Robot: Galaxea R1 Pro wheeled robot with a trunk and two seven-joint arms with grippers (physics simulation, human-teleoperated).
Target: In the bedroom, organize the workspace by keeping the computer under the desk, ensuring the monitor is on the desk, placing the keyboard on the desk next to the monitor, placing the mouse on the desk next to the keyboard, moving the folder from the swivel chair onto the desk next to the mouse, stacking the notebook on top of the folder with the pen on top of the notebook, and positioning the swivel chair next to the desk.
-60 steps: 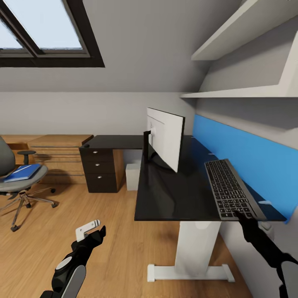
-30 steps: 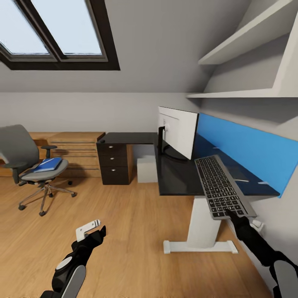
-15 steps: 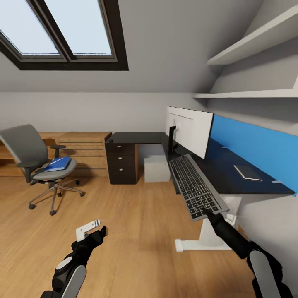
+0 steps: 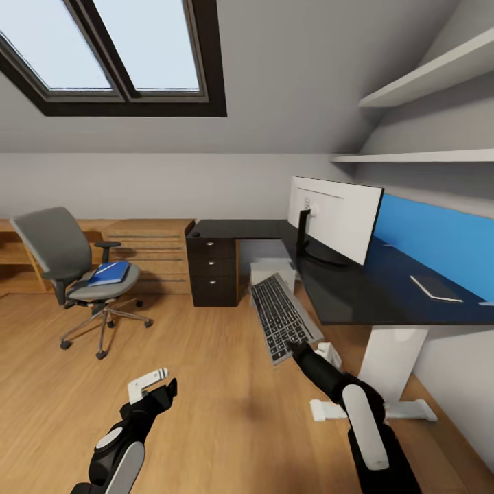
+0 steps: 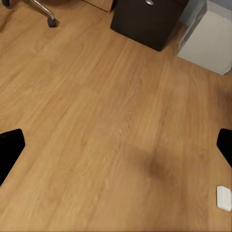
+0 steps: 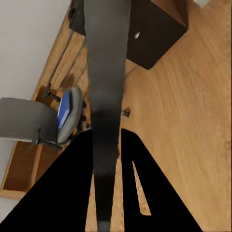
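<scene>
Fingers on my right arm (image 4: 296,348) are pinched on the near short edge of the keyboard (image 4: 280,317), which I hold in the air over the wooden floor (image 4: 226,384), tilted and off the counter (image 4: 357,291), just beside its front edge. From my right wrist, the keyboard shows edge-on as a dark strip (image 6: 105,96) running between my 2 black fingers (image 6: 72,188). Fingers on my left arm (image 4: 152,387) hang spread apart with nothing between them, low over bare floor; their 2 dark tips (image 5: 9,152) sit at opposite edges of the left wrist view.

On the counter, the monitor (image 4: 336,216) stands with its pale back toward me, and a thin pale notebook (image 4: 435,287) lies flat further along, below the blue wall panel (image 4: 439,240). A pale computer tower (image 4: 271,271) sits on the floor beside the dark drawer unit (image 4: 214,271). Well apart from the counter, the swivel chair (image 4: 72,274) stands by the low wooden shelving (image 4: 147,254), with the blue folder (image 4: 110,272) on its seat.
</scene>
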